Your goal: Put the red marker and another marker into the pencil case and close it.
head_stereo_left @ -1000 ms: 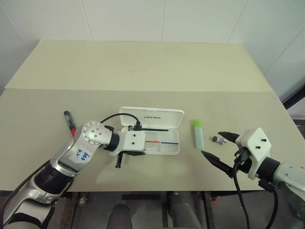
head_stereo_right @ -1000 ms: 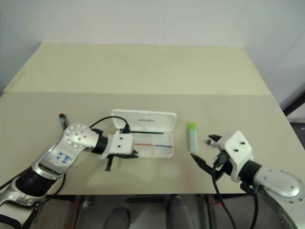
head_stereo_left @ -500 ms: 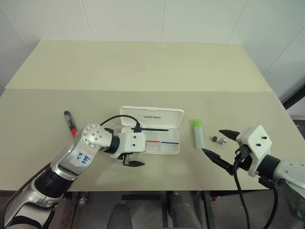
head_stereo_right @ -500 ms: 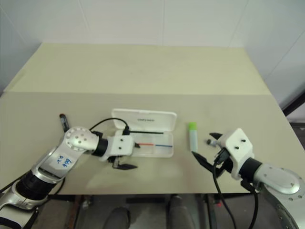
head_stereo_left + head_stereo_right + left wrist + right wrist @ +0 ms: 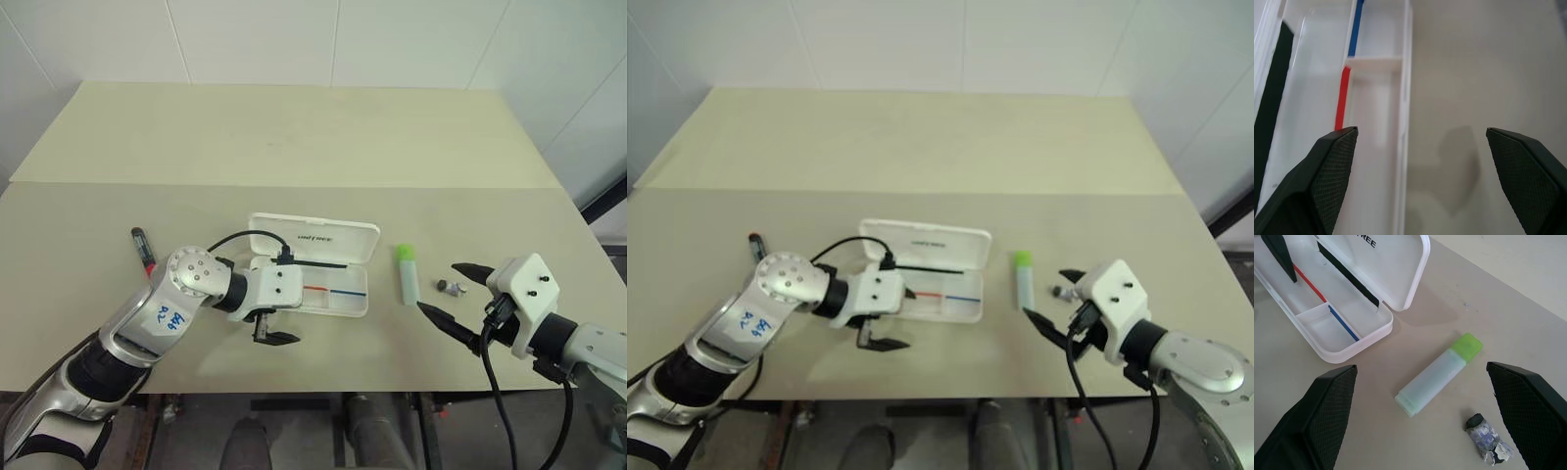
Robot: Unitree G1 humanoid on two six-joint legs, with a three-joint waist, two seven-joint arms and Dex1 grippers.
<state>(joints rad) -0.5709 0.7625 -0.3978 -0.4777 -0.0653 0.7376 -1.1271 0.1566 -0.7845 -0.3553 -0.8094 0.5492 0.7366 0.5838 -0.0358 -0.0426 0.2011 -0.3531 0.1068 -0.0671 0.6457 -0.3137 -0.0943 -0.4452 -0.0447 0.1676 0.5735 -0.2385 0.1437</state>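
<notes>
Beige table (image 5: 294,147), broad and mostly bare. White pencil case (image 5: 315,238) lying open near the middle, lid laid flat on the far side, tray divided, red-and-blue stripe inside; neither marker in it yet. Judged: case stands ready and loading not begun, with the closing step last.

Left pincer (image 5: 267,331) hanging just at the near edge of the tray, jaws spread wide, grasping nothing. Right pincer (image 5: 449,292) poised near the table's right side, jaws likewise spread and empty.

Another marker (image 5: 1439,380), pale body with green cap, lying flat directly ahead of the right pincer, between its spread fingers in the wrist view, beside the case's right end. Small crumpled grey scrap (image 5: 1485,445) just beside it. Red marker (image 5: 144,252) lying well apart behind the left pincer, beyond that arm's elbow.

Next move, as a guess: left arm lifting up away from the case, right pincer staying about where it is.

Writing: dark lettering on the lid, ending "REE" in the right wrist view, the rest unreadable. Blue handwriting on a label (image 5: 168,319) on the left arm, illegible.
</notes>
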